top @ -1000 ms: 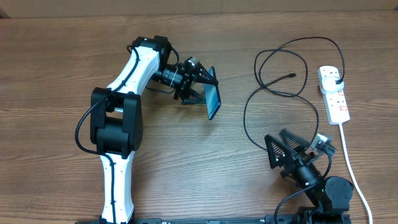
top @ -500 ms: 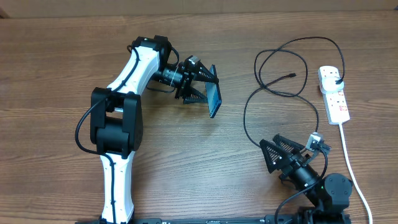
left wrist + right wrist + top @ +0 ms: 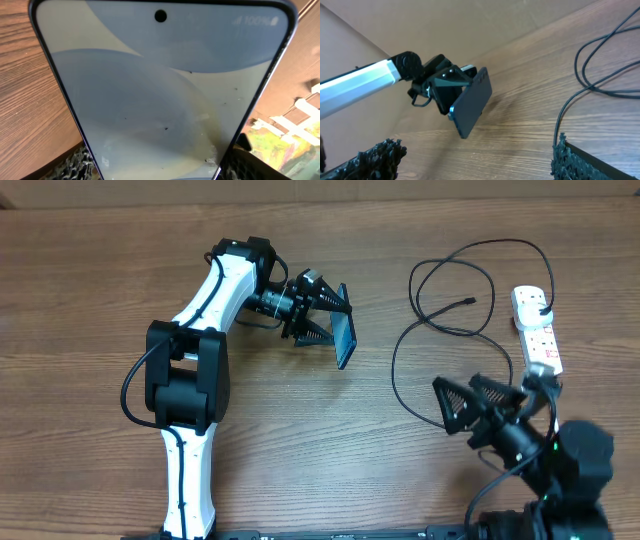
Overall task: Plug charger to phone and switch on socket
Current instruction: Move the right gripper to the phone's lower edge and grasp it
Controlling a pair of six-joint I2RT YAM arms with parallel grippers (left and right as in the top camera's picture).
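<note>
My left gripper (image 3: 322, 319) is shut on the phone (image 3: 343, 338) and holds it tilted on edge above the table at centre. The phone's pale screen fills the left wrist view (image 3: 160, 90); its dark back shows in the right wrist view (image 3: 470, 107). The charger cable (image 3: 440, 320) lies in loops at the right, its small tip (image 3: 470, 302) free on the table and its black plug (image 3: 541, 307) in the white socket strip (image 3: 537, 340). My right gripper (image 3: 467, 402) is open and empty, raised near the cable's lower loop (image 3: 570, 105).
The socket's thick white cord (image 3: 572, 470) runs down the right side toward the front edge. My left arm (image 3: 200, 360) stretches across the left half of the table. Bare wood lies between the phone and the cable.
My right arm has lifted and moved up and right toward the socket and cable. The left gripper and phone have not moved.
</note>
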